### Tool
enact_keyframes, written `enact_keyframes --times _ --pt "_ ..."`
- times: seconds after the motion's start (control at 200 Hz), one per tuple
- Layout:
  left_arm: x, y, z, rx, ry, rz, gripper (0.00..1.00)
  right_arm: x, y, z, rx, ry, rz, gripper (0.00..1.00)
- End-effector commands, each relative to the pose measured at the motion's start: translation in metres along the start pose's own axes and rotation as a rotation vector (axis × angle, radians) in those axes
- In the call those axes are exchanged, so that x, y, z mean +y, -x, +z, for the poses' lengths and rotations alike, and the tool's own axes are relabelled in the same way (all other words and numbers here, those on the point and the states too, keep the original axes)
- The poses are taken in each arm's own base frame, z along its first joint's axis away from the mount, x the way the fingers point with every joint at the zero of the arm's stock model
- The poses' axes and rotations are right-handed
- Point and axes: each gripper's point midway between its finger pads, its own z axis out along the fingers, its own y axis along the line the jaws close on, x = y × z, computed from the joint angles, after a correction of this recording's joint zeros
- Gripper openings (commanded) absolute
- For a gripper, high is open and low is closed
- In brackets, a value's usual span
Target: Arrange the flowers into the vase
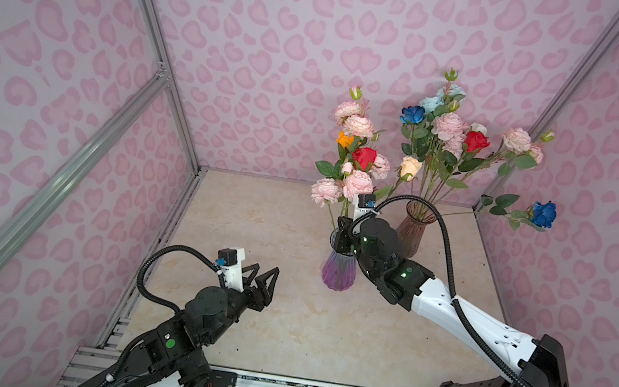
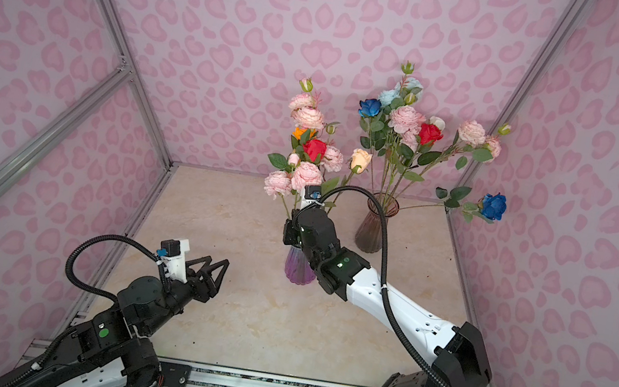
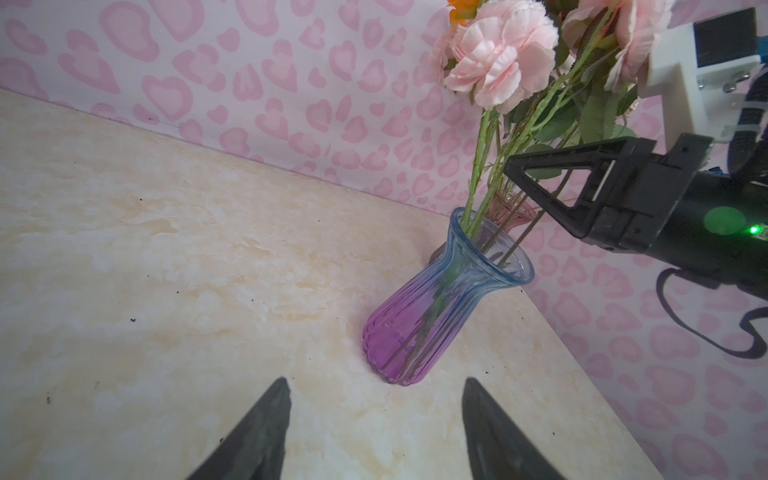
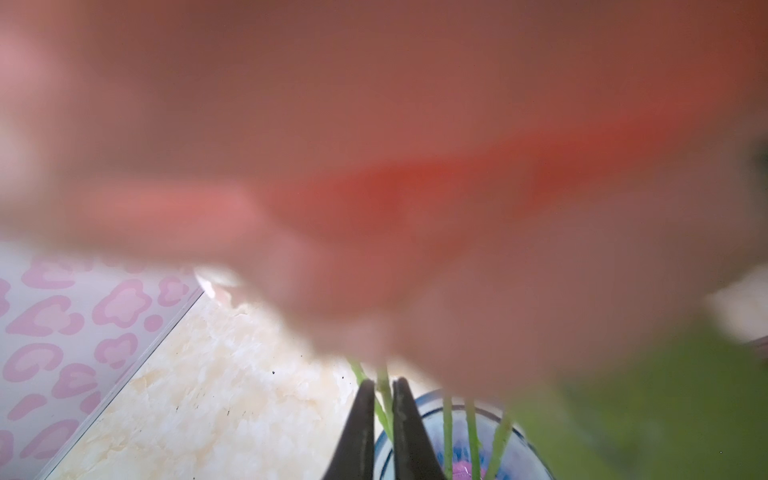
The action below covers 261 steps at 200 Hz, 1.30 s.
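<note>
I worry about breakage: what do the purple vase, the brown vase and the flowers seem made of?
Purple vase: probably ribbed glass, glossy; stems show through it. Brown vase: likewise see-through, glass or clear plastic. Flowers: seemingly fabric petals, matte, layered; stems look like plastic.

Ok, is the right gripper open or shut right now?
Shut on a green stem. In the right wrist view the right gripper pinches it near the mouth of the vase.
</note>
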Motion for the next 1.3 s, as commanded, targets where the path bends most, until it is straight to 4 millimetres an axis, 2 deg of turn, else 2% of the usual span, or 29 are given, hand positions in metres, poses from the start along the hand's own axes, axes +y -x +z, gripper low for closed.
enact_keyframes --times 0.0,0.245,0.42,0.545,0.68,0.79,0.91,0.995,1.09,1.11,1.24,1.26,1.275,1.3 --pt "-0.002 0.008 0.0 -0.034 -0.004 -0.003 0.67 0.001 -0.003 0.0 -0.009 0.013 -0.006 0.07" --pt "-0.001 0.005 0.001 -0.027 -0.001 -0.005 0.66 -0.001 -0.009 -0.002 -0.009 0.022 -0.001 0.03" --pt "-0.001 0.005 0.002 -0.025 -0.002 -0.009 0.66 0.005 -0.007 -0.009 -0.012 0.048 -0.008 0.07" --pt "-0.003 0.009 0.001 -0.029 -0.002 0.001 0.66 0.011 0.006 -0.024 -0.039 0.072 -0.01 0.17" --pt "-0.011 0.022 -0.002 -0.047 -0.015 0.021 0.66 0.02 0.016 -0.045 -0.059 0.105 -0.023 0.25" --pt "-0.017 0.033 -0.005 -0.052 -0.021 0.052 0.67 0.027 0.013 -0.063 -0.056 0.124 -0.051 0.28" --pt "-0.022 0.042 -0.007 -0.055 -0.025 0.089 0.69 0.031 0.009 -0.093 -0.085 0.122 -0.138 0.34" --pt "-0.026 0.052 -0.009 -0.055 -0.017 0.121 0.75 0.026 0.011 -0.119 -0.128 0.108 -0.188 0.41" --pt "-0.023 0.065 -0.011 -0.036 0.056 0.152 0.83 0.009 0.017 -0.146 -0.19 0.082 -0.208 0.48" --pt "-0.021 0.068 -0.01 -0.036 0.075 0.16 1.0 0.005 0.018 -0.153 -0.207 0.085 -0.213 0.5" --pt "-0.005 0.08 -0.011 -0.04 0.217 0.168 0.98 -0.024 0.028 -0.189 -0.322 0.071 -0.184 0.6" --pt "-0.002 0.08 -0.011 -0.044 0.235 0.161 0.98 -0.031 0.028 -0.192 -0.337 0.049 -0.177 0.64" --pt "0.0 0.081 -0.011 -0.048 0.248 0.155 0.98 -0.036 0.028 -0.195 -0.348 0.033 -0.173 0.71" --pt "0.004 0.081 -0.011 -0.059 0.269 0.141 0.98 -0.047 0.028 -0.198 -0.367 -0.012 -0.16 0.95"
